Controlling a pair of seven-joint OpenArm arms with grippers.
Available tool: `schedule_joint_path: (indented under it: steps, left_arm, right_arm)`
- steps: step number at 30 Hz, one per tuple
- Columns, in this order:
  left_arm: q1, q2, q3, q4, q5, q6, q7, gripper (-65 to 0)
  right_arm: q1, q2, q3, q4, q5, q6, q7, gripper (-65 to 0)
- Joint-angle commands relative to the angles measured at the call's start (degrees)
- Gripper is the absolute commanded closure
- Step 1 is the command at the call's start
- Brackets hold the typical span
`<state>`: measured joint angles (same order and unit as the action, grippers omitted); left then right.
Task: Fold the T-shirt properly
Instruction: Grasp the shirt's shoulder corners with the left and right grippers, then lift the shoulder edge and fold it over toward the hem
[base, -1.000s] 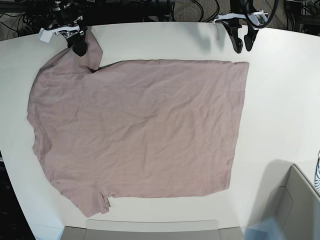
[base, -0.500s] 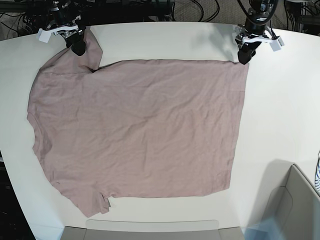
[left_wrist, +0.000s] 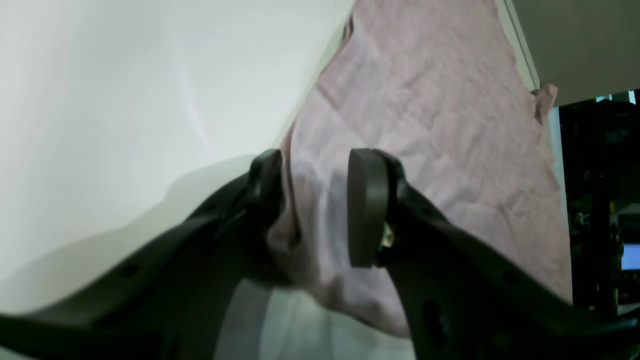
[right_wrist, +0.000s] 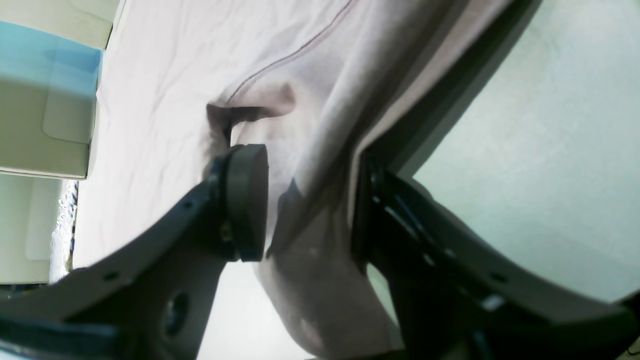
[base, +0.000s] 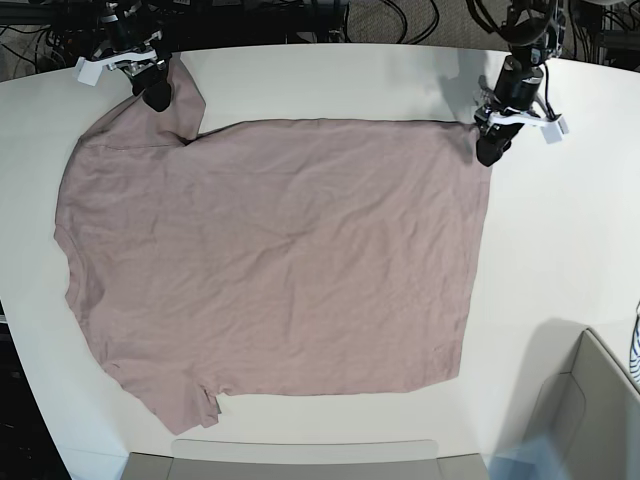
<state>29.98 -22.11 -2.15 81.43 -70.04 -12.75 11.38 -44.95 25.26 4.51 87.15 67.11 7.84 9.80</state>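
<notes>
Surface (base: 330, 80): white, rounded, evenly lit with soft shadows | Behind far edge: dark clutter of black cables (base: 390, 18) | Bottom right: open grey box (base: 590, 400) | Near edge: translucent pale panel (base: 300, 452) | Walls, windows: not in view

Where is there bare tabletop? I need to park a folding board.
Bare table lies right of the T-shirt, up to the box, plus a strip beyond its far edge between the two claws. The shirt fills the middle and left.
</notes>
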Motion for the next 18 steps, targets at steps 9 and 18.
schedule_joint_path:
  steps: [9, 18]
  left_arm:
    - [0.92, -0.27, 0.44, -0.94, -0.16, 1.37, 2.73, -6.2]
    - [1.01, -0.44, -0.18, -0.07, -0.07, 1.37, 9.85, 0.0]
  right_arm:
    - [-1.07, 2.48, 0.1, -0.08, -0.34, -2.43, -2.11, -0.8]
    - [-2.74, 5.29, 0.81, 1.42, -0.34, -2.43, -1.76, 0.0]
